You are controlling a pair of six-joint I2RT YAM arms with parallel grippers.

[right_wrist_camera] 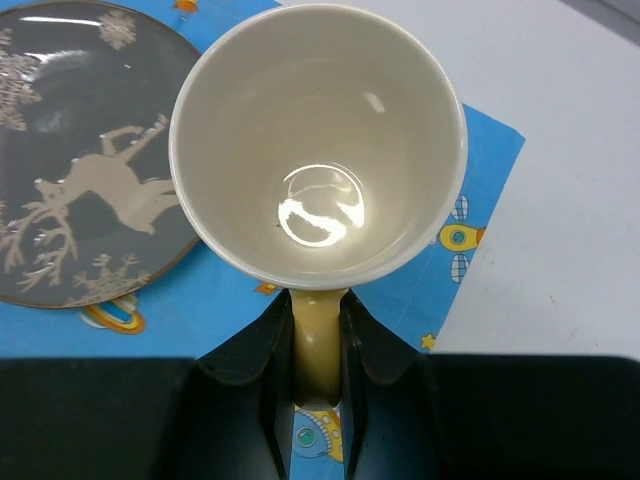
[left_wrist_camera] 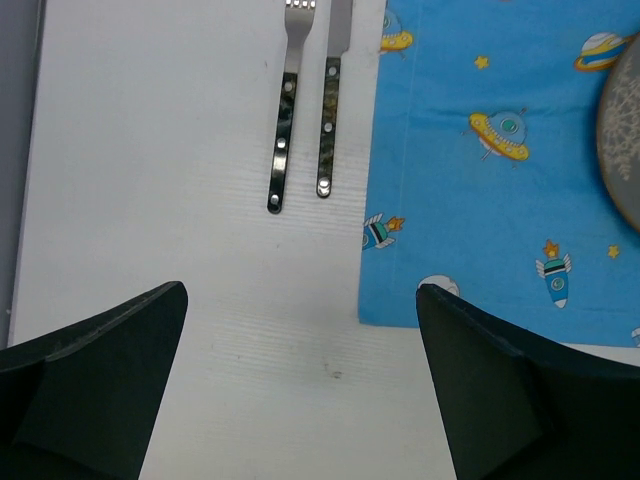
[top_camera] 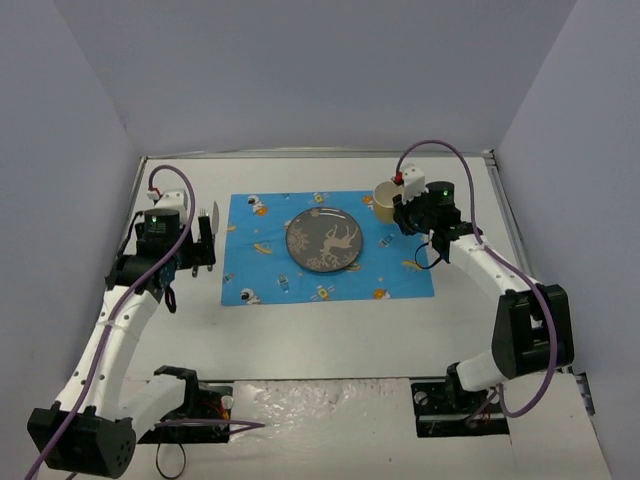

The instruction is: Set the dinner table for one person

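Clamping mug [right_wrist_camera: 318,150], right gripper [right_wrist_camera: 319,315] over dinner table [right_wrist_camera: 565,190]

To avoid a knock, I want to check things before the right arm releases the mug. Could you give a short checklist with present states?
1. Right jaws shut on the mug handle: ok.
2. Mug upright, empty: ok.
3. Mug bottom resting on the placemat: cannot tell.
4. Mug apart from the plate, top view: ok.
5. Fork and knife flat on the table, left jaws open above it, touching neither: ok.
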